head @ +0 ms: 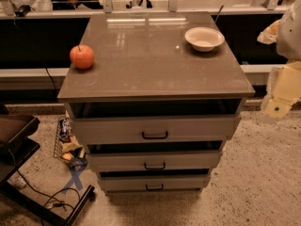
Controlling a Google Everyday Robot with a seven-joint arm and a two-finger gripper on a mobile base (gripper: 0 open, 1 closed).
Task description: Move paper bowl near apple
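Gripper (281, 95): pale cream, at the right edge of the view, off the right side of the cabinet (150, 69) and apart from it. Whether it is open or closed cannot be told. Neither task object is in its grasp. The white arm (292, 27) rises above it along the same edge.

Bowl (204, 38): off-white, shallow, with a flared rim. It sits upright near the back right corner of the cabinet top and is the object closest to the gripper. It appears to hold nothing.

Apple (82, 56): red-orange with a short dark stem, resting near the left edge of the top, well apart from the bowl. Bare grey-brown surface lies between the two, with ceiling lights reflected near the back edge.

Drawers: three, stacked below the top, each with a dark handle at its centre. The top drawer (155, 128) stands slightly pulled out, with a dark gap above its front.

Floor (263, 182): pale and speckled. To the cabinet's left lie a wire basket (65, 142) with packets, a blue tape cross (74, 178), dark cables (51, 199) and part of a black stand (16, 140).
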